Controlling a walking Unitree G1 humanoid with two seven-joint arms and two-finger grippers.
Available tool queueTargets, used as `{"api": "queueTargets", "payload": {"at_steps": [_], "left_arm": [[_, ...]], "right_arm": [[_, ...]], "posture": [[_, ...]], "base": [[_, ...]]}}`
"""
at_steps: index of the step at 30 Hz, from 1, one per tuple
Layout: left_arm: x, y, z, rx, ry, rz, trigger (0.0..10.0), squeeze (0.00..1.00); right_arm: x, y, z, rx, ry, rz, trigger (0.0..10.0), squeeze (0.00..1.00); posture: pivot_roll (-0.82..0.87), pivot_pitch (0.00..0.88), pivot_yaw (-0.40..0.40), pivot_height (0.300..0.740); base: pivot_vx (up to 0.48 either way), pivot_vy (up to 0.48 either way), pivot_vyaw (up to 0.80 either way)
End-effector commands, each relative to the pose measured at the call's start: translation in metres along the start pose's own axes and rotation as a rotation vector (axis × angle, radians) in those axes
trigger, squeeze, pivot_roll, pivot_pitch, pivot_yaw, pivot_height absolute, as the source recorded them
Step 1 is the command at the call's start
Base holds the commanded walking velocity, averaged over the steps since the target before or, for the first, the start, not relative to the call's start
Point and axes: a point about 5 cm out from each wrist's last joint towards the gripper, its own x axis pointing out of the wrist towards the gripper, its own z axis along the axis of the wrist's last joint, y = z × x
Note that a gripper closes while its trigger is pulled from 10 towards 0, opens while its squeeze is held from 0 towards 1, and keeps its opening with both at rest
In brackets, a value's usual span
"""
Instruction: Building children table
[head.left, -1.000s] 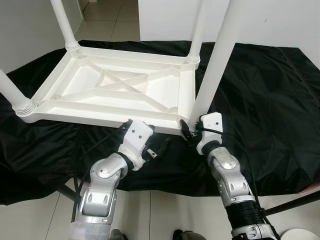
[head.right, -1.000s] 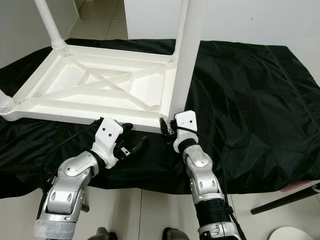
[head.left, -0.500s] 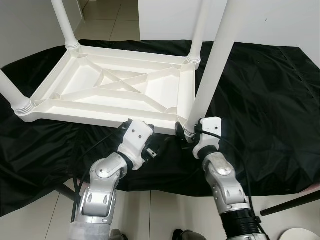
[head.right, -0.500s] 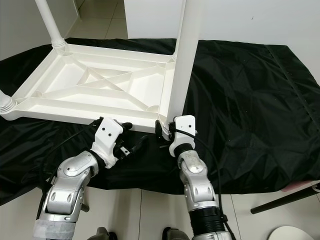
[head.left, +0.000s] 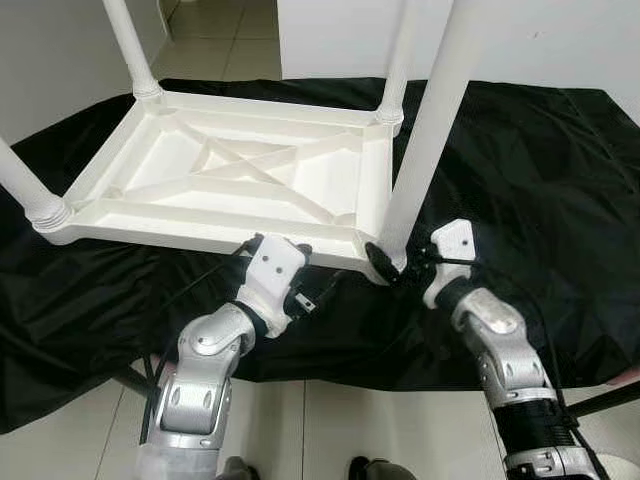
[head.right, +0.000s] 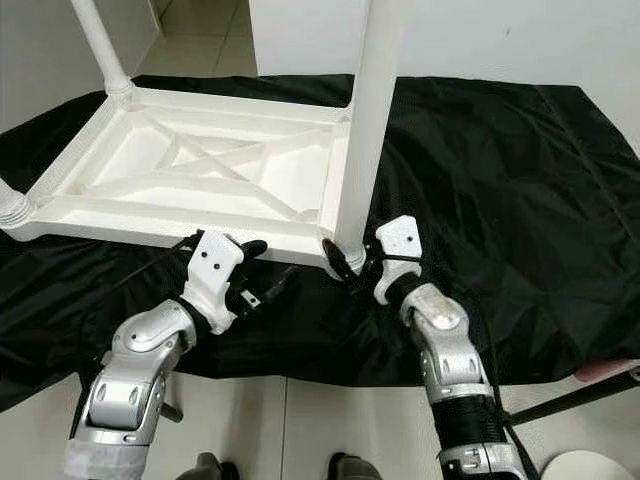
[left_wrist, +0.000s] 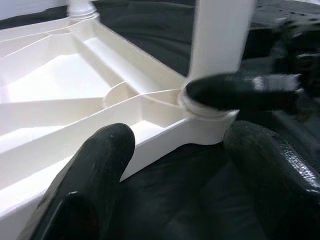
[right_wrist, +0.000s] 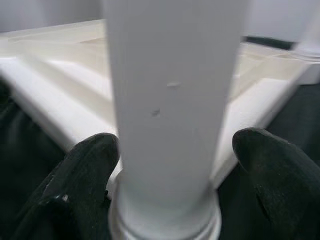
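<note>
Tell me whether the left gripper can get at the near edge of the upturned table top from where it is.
Probably yes: the left gripper sits open right at the table top's near edge, fingers straddling it, nothing between.

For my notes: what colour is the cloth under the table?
Black cloth, clearest in the left eye view.

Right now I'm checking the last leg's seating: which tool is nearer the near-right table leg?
Right. The right tool straddles the near-right leg at its base; the left tool sits by the tabletop's near edge, to the leg's left.
</note>
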Motion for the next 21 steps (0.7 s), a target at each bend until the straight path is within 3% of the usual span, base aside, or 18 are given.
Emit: {"api": "queueTargets", "payload": {"at_steps": [1, 10, 11, 12, 21], "left_arm": [[0.000, 0.000, -0.001, 0.001, 0.001, 0.010, 10.0, 0.00], [0.005, 0.006, 0.004, 0.013, -0.019, 0.015, 10.0, 0.00], [0.005, 0.007, 0.005, 0.018, -0.021, 0.017, 10.0, 0.00], [0.005, 0.007, 0.005, 0.020, -0.022, 0.017, 10.0, 0.00], [0.006, 0.008, 0.005, 0.022, -0.024, 0.020, 10.0, 0.00]], "right_arm": [[0.000, 0.001, -0.002, 0.005, -0.003, 0.032, 10.0, 0.00], [0.015, -0.002, -0.003, -0.038, 0.026, 0.210, 9.6, 0.00], [0.018, -0.003, -0.005, -0.058, 0.033, 0.235, 0.5, 0.00], [0.020, -0.002, -0.006, -0.063, 0.035, 0.244, 0.0, 0.00], [0.020, -0.003, -0.011, -0.057, 0.054, 0.273, 0.0, 0.00]], "posture": [[-0.08, 0.122, 0.052, 0.740], [-0.07, 0.095, 0.063, 0.740], [-0.07, 0.090, 0.063, 0.740], [-0.07, 0.089, 0.061, 0.740], [-0.06, 0.079, 0.052, 0.740]], "base": [[0.000, 0.000, 0.00], [0.000, 0.000, 0.00], [0.000, 0.000, 0.00], [0.000, 0.000, 0.00], [0.000, 0.000, 0.00]]}}
